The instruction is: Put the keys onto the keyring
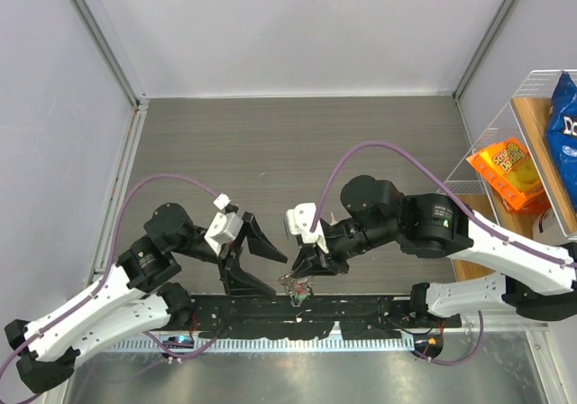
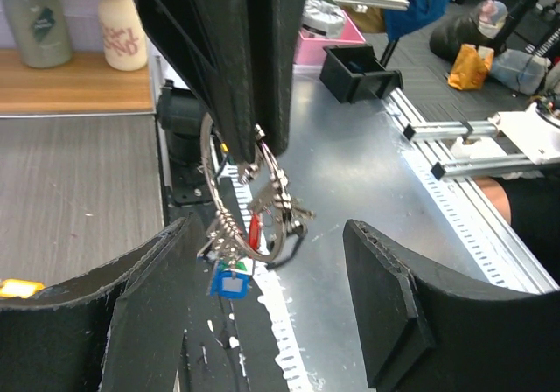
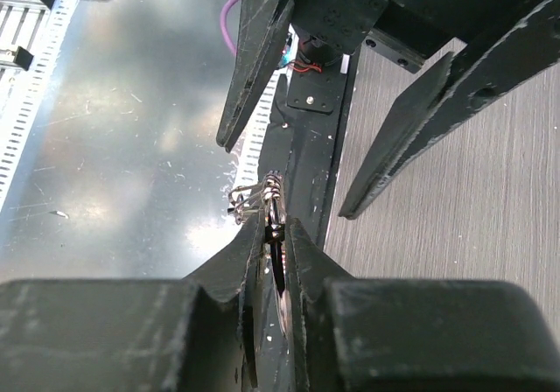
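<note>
1. Grey wood-grain table (image 1: 270, 151): the work is at its 6 o'clock edge in the top view, just above the arm bases.
2. Right hand (image 3: 276, 227): it reaches in from 3 o'clock. Its fingers are pressed together on the thin round silver wire keyring (image 2: 208, 169), gripping the upper part so that the ring hangs free below them, clear of the table.
3. Left hand (image 2: 267, 226): it faces the ring from 9 o'clock. Its fingers are spread wide apart and grip nothing. In its wrist view the ring sits between the two fingertips, touching neither.
4. Small silver metal keys (image 2: 267, 213): a bunch hangs from the ring. A blue plastic head (image 2: 230, 283) is lowest and a red one (image 2: 254, 230) sits above it. The bunch is too tangled to tell how many keys are threaded.
5. Small flat yellow object (image 2: 17, 287): it lies on the table at 9 o'clock in the left wrist view. It may be a loose key, but this cannot be confirmed.
6. Step in hand (judgement): the ring is held out for two-handed work, with most of the threading apparently done.
7. Next move (judgement): the left hand must either fetch any remaining key or close on the bunch to steady it. The right hand must keep the ring steady, because the wire is thin and the free end is hard to locate.
</note>
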Robot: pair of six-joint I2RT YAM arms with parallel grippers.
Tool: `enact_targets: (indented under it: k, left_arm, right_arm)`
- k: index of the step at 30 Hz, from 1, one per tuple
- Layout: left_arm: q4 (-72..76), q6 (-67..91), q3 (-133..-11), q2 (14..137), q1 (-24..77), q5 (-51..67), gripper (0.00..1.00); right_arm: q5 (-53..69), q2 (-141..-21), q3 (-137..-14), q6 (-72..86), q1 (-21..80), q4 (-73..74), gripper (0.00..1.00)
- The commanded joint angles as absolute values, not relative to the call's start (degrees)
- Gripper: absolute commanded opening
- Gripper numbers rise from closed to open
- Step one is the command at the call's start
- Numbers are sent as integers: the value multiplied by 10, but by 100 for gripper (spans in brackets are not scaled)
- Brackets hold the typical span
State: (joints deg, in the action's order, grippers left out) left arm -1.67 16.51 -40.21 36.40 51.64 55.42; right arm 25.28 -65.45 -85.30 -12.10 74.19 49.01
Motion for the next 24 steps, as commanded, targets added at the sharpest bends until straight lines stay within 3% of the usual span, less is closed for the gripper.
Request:
enact_targets:
  k: [1,10,22,24]
  left_arm:
    - [-4,188,-446,386,518,504,72]
    - [43,227,-470,429,518,502,67]
    - [43,232,-464,451,518,528,25]
    - [43,231,-463,453,518,535,22]
  right_arm:
    - [235,-649,-860,-110,747,467,6]
    - [195,-655,-864,-91,747,463,6]
    - [161,-646,-872,-81,746,455,6]
    - [155,-644,-874,-79,746,453,6]
